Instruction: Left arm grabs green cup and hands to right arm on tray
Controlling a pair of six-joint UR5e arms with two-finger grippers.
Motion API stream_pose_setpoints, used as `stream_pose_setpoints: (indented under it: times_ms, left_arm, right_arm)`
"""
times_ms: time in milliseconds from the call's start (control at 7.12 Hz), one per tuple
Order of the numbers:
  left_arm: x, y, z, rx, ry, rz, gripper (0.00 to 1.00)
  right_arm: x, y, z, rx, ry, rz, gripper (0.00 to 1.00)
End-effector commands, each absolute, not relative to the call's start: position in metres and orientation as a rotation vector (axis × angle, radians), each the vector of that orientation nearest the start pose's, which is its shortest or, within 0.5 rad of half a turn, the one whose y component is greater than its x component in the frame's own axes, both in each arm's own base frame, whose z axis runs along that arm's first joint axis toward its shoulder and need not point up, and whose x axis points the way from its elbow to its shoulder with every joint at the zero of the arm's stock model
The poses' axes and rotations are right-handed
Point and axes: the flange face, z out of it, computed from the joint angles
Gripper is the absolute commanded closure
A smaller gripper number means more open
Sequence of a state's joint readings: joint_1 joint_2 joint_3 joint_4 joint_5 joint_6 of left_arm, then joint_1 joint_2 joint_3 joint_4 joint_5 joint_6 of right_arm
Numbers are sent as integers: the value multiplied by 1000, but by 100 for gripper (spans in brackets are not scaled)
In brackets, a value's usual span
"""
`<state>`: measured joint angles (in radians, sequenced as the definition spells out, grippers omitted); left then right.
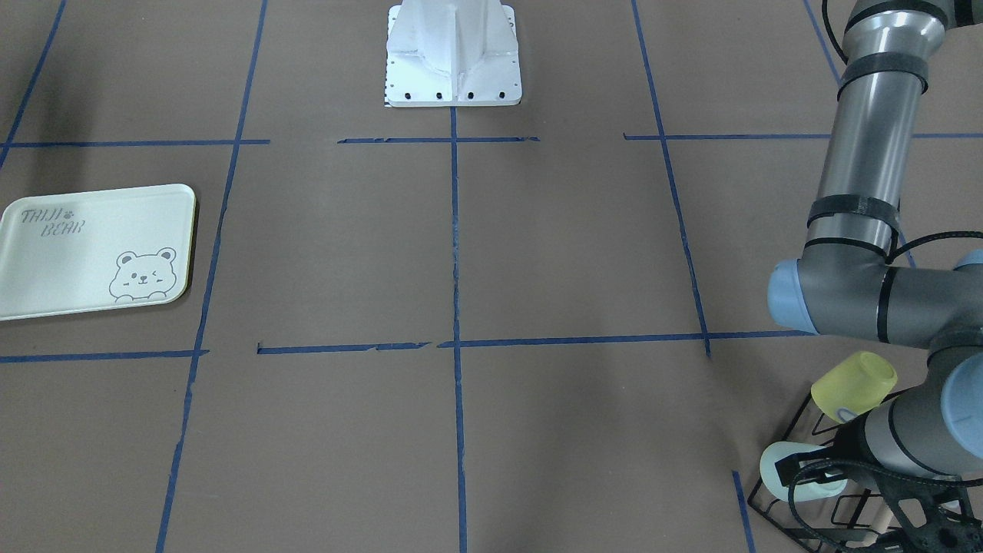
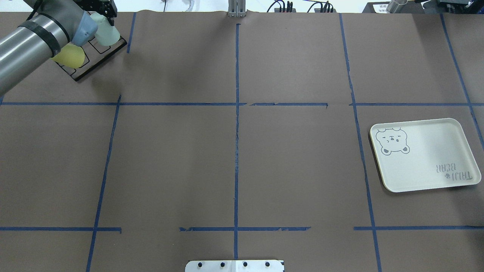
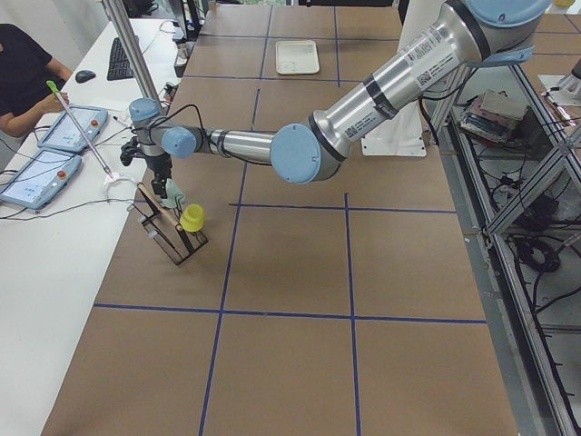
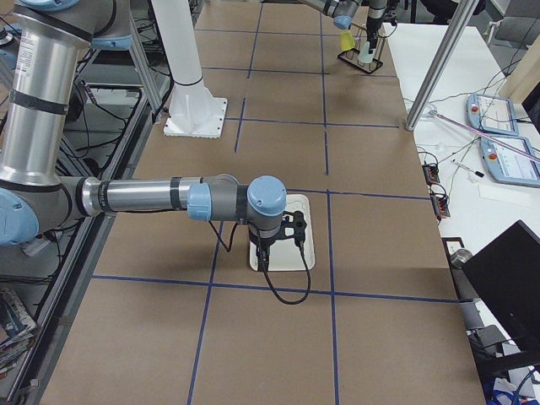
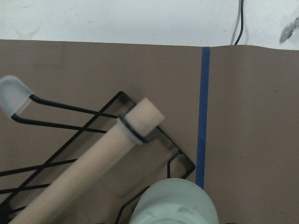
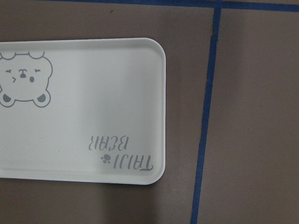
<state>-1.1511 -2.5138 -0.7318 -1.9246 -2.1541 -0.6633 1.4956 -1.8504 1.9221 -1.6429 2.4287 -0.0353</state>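
The green cup (image 1: 802,478) sits on a black wire rack (image 1: 770,501) at the far left corner of the table, next to a yellow cup (image 1: 852,384). My left gripper (image 1: 791,467) is right at the green cup, with one black finger lying against its side. The jaws are not yet shut on it. The left wrist view shows the cup (image 5: 175,201) close below the camera, beside a wooden peg (image 5: 93,168). The tray (image 2: 427,151) lies bare at the right. My right gripper (image 4: 291,226) hovers over the tray (image 4: 302,253); I cannot tell whether it is open or shut.
The brown table bears a grid of blue tape lines (image 2: 237,113). The robot's white base (image 1: 453,54) stands at the near middle edge. An operator's desk with tablets (image 3: 64,127) lies beyond the far edge, close to the rack.
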Motion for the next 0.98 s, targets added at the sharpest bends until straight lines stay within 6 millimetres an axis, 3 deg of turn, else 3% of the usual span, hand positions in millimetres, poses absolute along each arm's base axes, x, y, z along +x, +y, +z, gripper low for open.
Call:
stream_pose_setpoints:
  times_ms: [0, 281, 421, 561, 842]
  left_arm:
    - [277, -819, 393, 104, 729, -92, 96]
    - [243, -823, 364, 134, 791, -101, 97]
    - [200, -818, 361, 117, 879, -115, 97]
    - [162, -787, 362, 110, 966, -113, 97]
    - [140, -730, 313, 132, 991, -135, 95]
  right_arm:
    - [29, -376, 608, -19, -864, -103, 0]
    - [29, -377, 605, -14, -865, -104, 0]
    - [28, -377, 603, -13, -885, -104, 0]
    - [27, -377, 600, -10, -908, -105, 0]
    - [25, -383, 587, 20, -909, -124, 0]
